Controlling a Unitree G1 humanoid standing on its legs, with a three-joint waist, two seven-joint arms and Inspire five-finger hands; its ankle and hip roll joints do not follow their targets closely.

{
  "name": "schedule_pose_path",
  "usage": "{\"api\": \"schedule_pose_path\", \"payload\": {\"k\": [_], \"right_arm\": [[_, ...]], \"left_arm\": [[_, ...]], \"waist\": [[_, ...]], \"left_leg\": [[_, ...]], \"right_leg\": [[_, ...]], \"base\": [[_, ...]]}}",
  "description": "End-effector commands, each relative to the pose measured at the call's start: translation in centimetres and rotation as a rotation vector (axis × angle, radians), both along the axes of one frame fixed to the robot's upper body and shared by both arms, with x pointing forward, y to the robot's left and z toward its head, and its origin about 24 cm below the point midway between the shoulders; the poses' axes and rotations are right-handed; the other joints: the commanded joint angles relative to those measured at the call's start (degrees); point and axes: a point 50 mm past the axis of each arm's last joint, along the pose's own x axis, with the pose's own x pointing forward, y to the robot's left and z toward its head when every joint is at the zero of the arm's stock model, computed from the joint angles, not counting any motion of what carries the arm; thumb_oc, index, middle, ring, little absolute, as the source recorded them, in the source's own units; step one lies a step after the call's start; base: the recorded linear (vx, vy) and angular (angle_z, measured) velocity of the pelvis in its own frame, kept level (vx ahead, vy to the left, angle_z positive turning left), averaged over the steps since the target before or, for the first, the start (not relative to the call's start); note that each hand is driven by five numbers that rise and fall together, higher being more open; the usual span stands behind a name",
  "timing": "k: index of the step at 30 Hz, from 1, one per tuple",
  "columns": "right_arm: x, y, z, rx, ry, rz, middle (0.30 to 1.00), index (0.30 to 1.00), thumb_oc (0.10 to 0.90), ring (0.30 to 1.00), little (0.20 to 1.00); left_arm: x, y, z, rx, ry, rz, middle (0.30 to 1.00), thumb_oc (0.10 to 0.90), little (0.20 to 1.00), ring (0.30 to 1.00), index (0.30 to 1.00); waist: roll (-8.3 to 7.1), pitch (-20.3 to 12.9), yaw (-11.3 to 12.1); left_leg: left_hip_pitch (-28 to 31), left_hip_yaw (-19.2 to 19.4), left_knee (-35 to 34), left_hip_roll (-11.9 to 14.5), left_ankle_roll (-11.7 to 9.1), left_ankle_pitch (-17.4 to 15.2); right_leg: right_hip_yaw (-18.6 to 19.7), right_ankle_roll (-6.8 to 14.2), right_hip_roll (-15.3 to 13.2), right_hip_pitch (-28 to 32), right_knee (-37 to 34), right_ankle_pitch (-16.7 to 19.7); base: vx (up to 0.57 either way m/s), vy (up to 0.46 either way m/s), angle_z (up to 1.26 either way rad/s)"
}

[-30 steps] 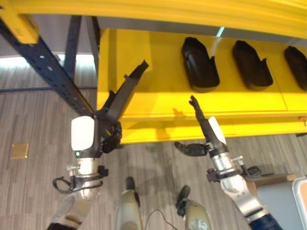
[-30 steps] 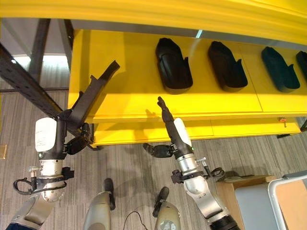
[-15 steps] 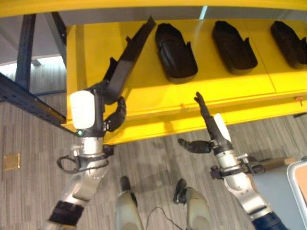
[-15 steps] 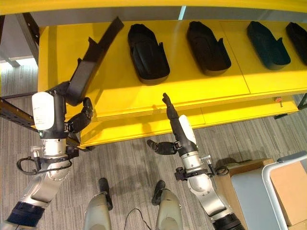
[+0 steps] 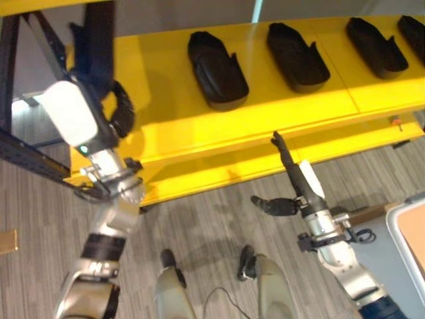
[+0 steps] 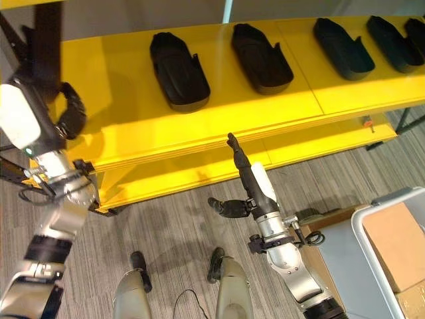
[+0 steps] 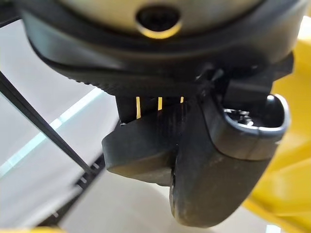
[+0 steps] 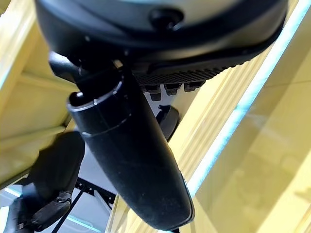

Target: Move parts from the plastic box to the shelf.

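Yellow shelf [image 6: 312,100] spanned the scene above grey plank floor [image 6: 172,226], carrying a row of black moulded parts; the leftmost placed part [image 6: 178,72] lay with its long axis running near-to-far. Bare shelf surface stayed open left of it, toward the shelf's left end.

Left hand [image 5: 99,113] was raised at that left end, fingers curled round a long black part [image 5: 98,40] whose long axis pointed up and away, over the bare stretch. Judged: the left hand was the nearer one for setting it down.

Right hand [image 6: 242,166] stood near the shelf's front edge, fingers straight, thumb spread, holding nothing.
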Motion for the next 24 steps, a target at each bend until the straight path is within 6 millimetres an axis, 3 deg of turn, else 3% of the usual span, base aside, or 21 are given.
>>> {"api": "schedule_pose_path", "payload": {"k": [1,6,12,16,20,24], "right_arm": [[-1.2,1.6,3.8,0.127,-0.205,0.14,1.0,1.0,0.9,1.0,1.0],[-1.4,1.5,3.9,0.134,-0.211,0.157,1.0,1.0,0.9,1.0,1.0],[-1.7,1.2,3.8,0.129,-0.206,0.155,1.0,1.0,0.9,1.0,1.0],[-1.8,1.1,3.8,0.129,-0.209,0.159,1.0,1.0,0.9,1.0,1.0],[-1.9,1.5,4.1,0.138,-0.217,0.192,1.0,1.0,0.9,1.0,1.0],[-1.9,1.7,4.2,0.132,-0.219,0.207,1.0,1.0,0.9,1.0,1.0]], "left_arm": [[-1.0,0.7,4.2,0.143,-0.212,0.086,0.3,0.4,0.3,0.3,0.3],[-0.7,3.8,3.9,0.222,-0.085,0.235,0.3,0.4,0.3,0.3,0.3],[-0.4,5.8,2.9,0.245,0.039,0.312,0.3,0.4,0.3,0.3,0.3],[0.0,6.3,2.1,0.259,0.112,0.33,0.3,0.4,0.3,0.3,0.3],[1.0,7.2,-0.6,0.242,0.291,0.356,0.3,0.4,0.3,0.3,0.3],[1.5,7.1,-1.0,0.226,0.326,0.345,0.3,0.4,0.3,0.3,0.3]], "waist": [[-0.03,-7.0,-0.7],[-0.28,-7.2,-1.2],[-0.57,-7.8,-1.7],[-0.75,-7.9,-2.0],[-0.94,-7.9,-2.6],[-0.99,-7.9,-3.0]], "left_leg": [[4.0,-2.1,-2.8,6.6,-3.8,1.5],[2.9,-2.0,-1.3,7.3,-4.0,0.8],[1.0,-2.6,-0.1,7.9,-4.1,0.8],[-0.2,-2.7,0.2,8.0,-4.1,1.0],[-1.2,-2.5,0.8,8.3,-4.1,1.3],[-2.2,-2.6,1.3,8.3,-4.1,1.3]], "right_leg": [[4.5,7.4,-2.8,-0.8,-6.6,9.1],[5.3,7.4,-2.3,-2.3,-5.7,8.7],[5.7,7.2,-1.7,-4.2,-4.8,8.5],[5.9,7.1,-1.4,-5.4,-4.6,8.6],[6.4,7.1,-1.1,-6.5,-4.3,8.8],[6.8,7.0,-1.1,-7.7,-4.0,8.9]], "base": [[0.01,-0.025,-0.12],[0.0,-0.017,-0.1],[0.0,-0.015,-0.03],[0.0,-0.002,-0.01],[0.0,0.0,0.0],[0.0,0.004,-0.01]]}}
